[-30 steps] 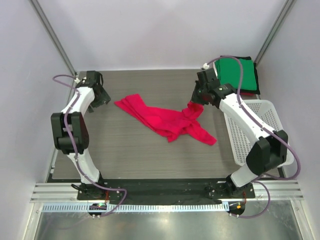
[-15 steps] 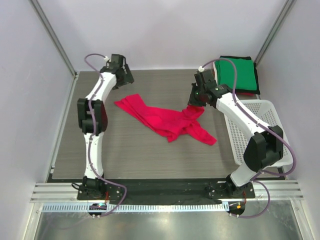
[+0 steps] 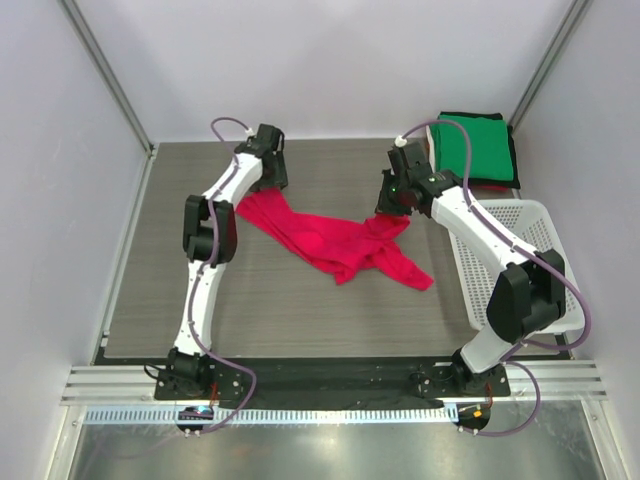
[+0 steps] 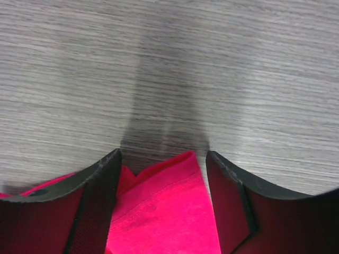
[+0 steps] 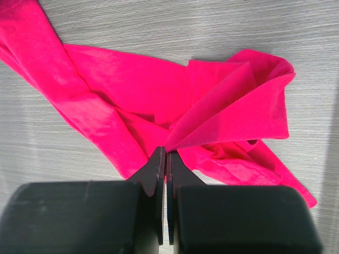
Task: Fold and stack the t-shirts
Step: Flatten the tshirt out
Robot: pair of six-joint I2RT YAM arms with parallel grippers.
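A bright red-pink t-shirt lies crumpled across the middle of the table. My right gripper is shut on its raised right edge; the wrist view shows the cloth pinched between the closed jaws and lifted in a fold. My left gripper is open over the shirt's far left corner; in the left wrist view that corner lies between the two fingers. A stack of folded t-shirts, green on top with black and red beneath, sits at the far right corner.
A white plastic mesh basket stands at the right edge of the table, below the folded stack. Metal frame posts rise at the back corners. The table top is grey wood grain.
My left arm has swung from the far left of the table rightward to the shirt's far left corner. My right gripper has stayed on the shirt's right edge, barely moving.
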